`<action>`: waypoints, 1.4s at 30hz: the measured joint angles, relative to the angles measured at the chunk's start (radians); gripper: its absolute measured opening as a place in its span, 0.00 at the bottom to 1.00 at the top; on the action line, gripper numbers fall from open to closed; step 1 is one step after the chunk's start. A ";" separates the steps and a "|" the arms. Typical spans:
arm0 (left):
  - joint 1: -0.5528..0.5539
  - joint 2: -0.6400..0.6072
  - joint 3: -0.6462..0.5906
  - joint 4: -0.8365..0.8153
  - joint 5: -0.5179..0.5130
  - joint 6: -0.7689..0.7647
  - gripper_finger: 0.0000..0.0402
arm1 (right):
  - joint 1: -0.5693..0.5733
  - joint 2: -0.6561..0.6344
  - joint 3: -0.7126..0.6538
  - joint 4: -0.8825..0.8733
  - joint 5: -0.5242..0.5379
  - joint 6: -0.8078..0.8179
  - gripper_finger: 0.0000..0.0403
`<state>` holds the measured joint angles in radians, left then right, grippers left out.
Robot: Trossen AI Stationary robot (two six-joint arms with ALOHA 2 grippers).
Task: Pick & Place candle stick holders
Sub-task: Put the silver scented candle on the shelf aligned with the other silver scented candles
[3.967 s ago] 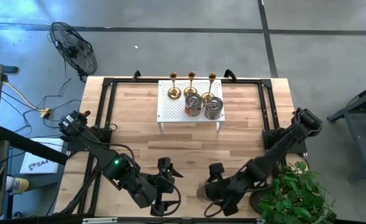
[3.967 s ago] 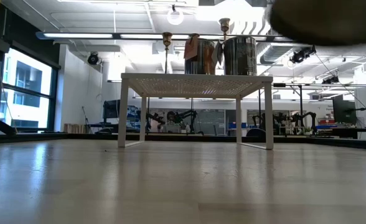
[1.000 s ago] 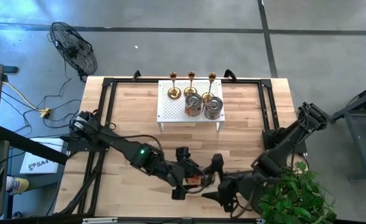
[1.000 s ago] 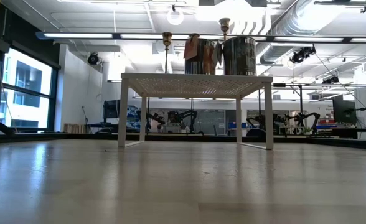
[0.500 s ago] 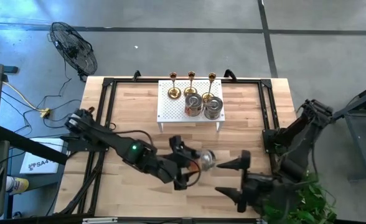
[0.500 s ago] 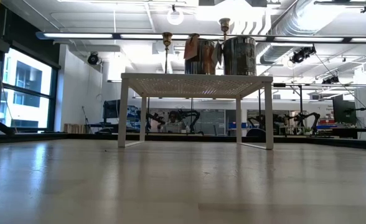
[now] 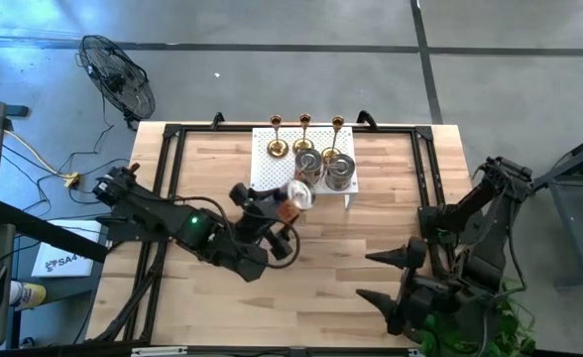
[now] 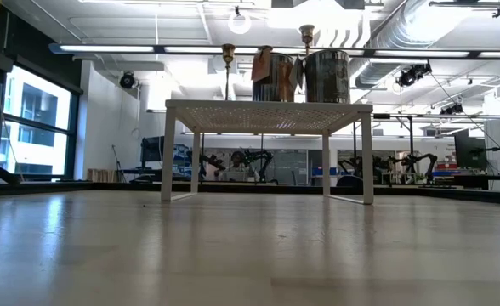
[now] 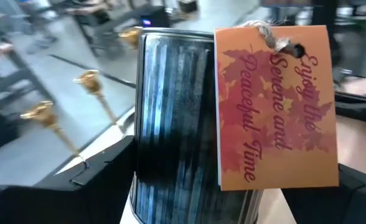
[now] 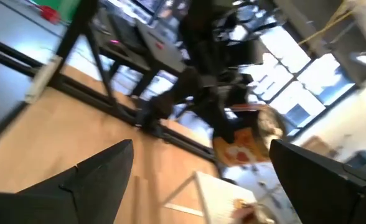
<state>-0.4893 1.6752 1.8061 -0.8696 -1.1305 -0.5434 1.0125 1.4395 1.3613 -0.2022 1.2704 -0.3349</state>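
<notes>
Holding a squat silvery candle stick holder, the left pincer sits above the tabletop at the front left edge of the white perforated rack. In the left wrist view this holder fills the space between the dark fingers, and an orange paper tag with script lettering hangs on its side.

On the rack stand two more silvery holders, side by side, each tagged. Behind them, three gold holders form a row along the rack's far edge. The low view shows the rack with the silvery holders on top.

The right pincer hangs near the tabletop's front right corner, released, fingers spread wide and holding nothing.
</notes>
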 joint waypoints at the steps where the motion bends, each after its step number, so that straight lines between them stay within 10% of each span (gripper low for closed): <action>1: -0.001 0.000 0.000 -0.020 -0.022 -0.021 0.82 | 0.002 0.000 0.000 0.013 0.026 -0.023 0.92; 16: 0.169 0.000 0.000 -0.394 -0.094 -0.436 0.80 | 0.044 0.000 -0.001 0.251 0.236 -0.295 0.91; 30: 0.267 0.027 0.000 -0.426 -0.028 -0.457 0.77 | 0.055 0.000 -0.001 0.252 0.242 -0.295 0.90; 42: 0.267 0.045 0.000 -0.473 -0.003 -0.460 0.22 | 0.055 0.000 -0.001 0.252 0.242 -0.292 0.90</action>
<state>-0.2226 1.7206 1.8057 -1.3424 -1.1337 -1.0035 1.0676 1.4395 1.3605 0.0498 1.5120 -0.6265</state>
